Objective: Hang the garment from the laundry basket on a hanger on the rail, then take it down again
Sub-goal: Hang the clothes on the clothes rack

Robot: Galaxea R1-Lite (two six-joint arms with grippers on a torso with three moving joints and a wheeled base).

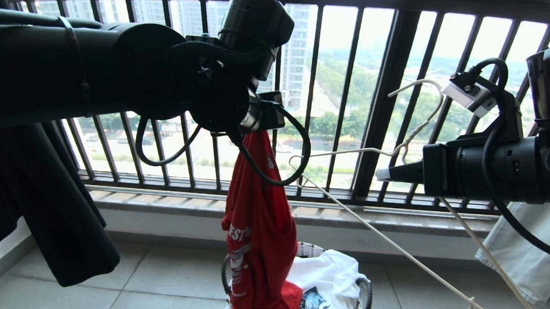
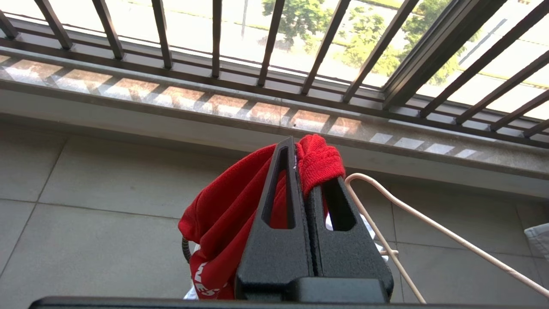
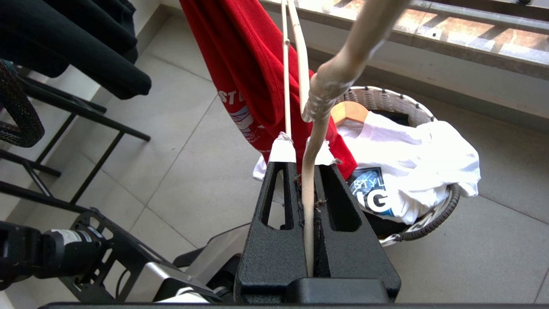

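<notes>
The red garment (image 1: 259,229) hangs in a long bunch in front of the window, its lower end reaching into the laundry basket (image 1: 364,291) on the floor. My left gripper (image 2: 306,171) is shut on the garment's ribbed top edge (image 2: 317,161). My right gripper (image 1: 383,174) comes in from the right and is shut on the neck of the off-white wire hanger (image 1: 406,143). One end of the hanger (image 2: 429,227) lies close beside the left fingers. In the right wrist view the hanger's wire (image 3: 306,206) runs straight between the shut jaws. The rail is out of view.
A white printed T-shirt (image 1: 330,275) and a wooden hanger (image 3: 349,112) lie in the basket. A black garment (image 1: 55,209) hangs at the left, pale cloth (image 1: 529,248) at the right. The dark window railing (image 1: 391,85) and its sill stand right behind. My base (image 3: 107,249) is below.
</notes>
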